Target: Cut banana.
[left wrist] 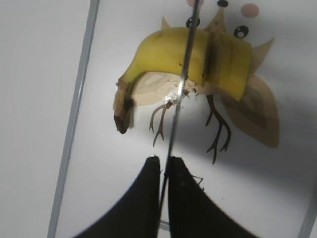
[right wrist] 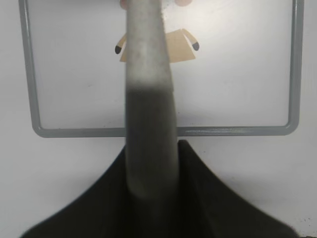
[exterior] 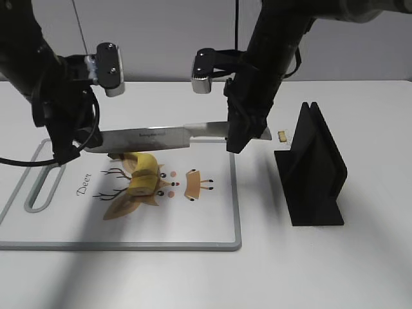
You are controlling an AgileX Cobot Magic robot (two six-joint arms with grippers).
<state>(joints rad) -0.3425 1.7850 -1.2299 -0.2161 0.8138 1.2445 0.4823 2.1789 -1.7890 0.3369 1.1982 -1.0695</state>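
curved yellow banana (exterior: 143, 175) lies on the cutting board (exterior: 212, 225), knife (exterior: 161, 137) blade level just above it.

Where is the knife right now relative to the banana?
In the exterior view the knife is held level over the cutting board, just above the banana, gripped at both ends by the left gripper and right gripper.

Banana (exterior: 143, 174) lies on cutting board (exterior: 193, 219); knife stand (exterior: 312, 168) right of it.
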